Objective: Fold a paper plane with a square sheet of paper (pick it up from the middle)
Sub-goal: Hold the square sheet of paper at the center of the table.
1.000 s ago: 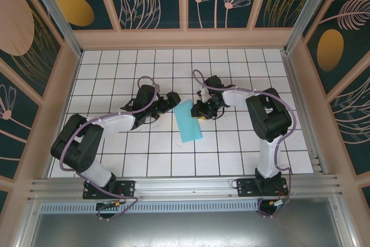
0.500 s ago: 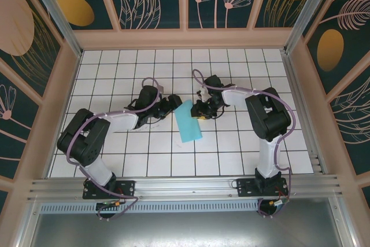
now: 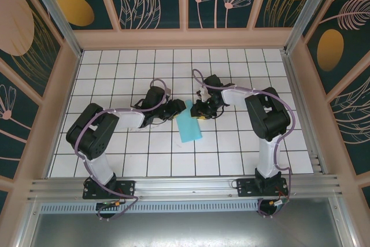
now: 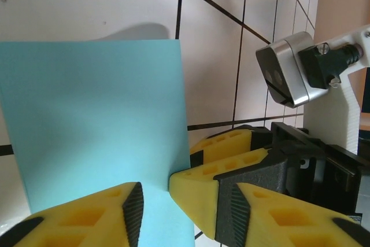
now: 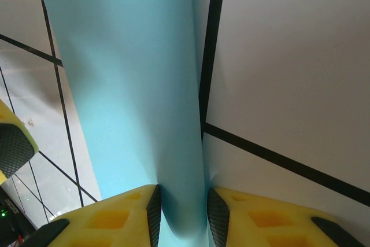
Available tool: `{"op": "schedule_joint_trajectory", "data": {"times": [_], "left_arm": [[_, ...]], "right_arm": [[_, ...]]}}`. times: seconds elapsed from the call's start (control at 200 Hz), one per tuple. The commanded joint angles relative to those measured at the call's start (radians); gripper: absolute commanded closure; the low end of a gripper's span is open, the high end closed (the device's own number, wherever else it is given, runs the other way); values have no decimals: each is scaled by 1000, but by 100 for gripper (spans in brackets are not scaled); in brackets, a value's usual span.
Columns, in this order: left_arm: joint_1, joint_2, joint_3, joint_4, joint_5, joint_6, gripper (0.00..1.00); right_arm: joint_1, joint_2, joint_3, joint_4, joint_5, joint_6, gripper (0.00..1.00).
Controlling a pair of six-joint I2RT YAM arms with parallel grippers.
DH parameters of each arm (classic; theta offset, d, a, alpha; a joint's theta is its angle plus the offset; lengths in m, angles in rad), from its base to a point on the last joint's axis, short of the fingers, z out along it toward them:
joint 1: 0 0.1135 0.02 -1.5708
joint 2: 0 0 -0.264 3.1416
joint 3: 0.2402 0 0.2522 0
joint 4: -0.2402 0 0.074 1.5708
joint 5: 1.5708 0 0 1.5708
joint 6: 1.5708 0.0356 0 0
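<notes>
The tabletop (image 3: 231, 160) lies flat under the paper plane (image 3: 189, 126), for now a turquoise folded strip lifted at its far end. The right gripper (image 5: 181, 201) pinches that end's right edge. The left gripper (image 4: 182, 203), jaws apart, hovers near its left edge. The close-set grippers may collide there. Uneven closing could crease, tear or drag the paper.
</notes>
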Motion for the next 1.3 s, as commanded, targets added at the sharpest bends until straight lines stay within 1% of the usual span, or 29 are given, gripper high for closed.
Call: {"op": "schedule_joint_trajectory", "data": {"times": [0.0, 0.4, 0.605, 0.816, 1.096, 1.296], "left_arm": [[-4, 21, 20, 18, 19, -1, 57], [-5, 36, 28, 11, 25, -3, 60], [-4, 48, 34, 8, 31, -6, 63], [-7, 63, 40, -15, 34, -6, 69], [-19, 99, 67, -108, 4, 5, 77], [-21, 117, 55, -209, -60, 12, 82]], "right_arm": [[-16, 163, -66, 8, 359, -44, 66], [-12, 168, -65, 8, 375, -67, 67], [-11, 171, -61, 5, 375, -62, 67], [-10, 177, -60, 3, 375, -62, 67], [-5, 177, -61, 2, 375, -62, 67], [-5, 169, -61, 1, 373, -61, 67]]}}
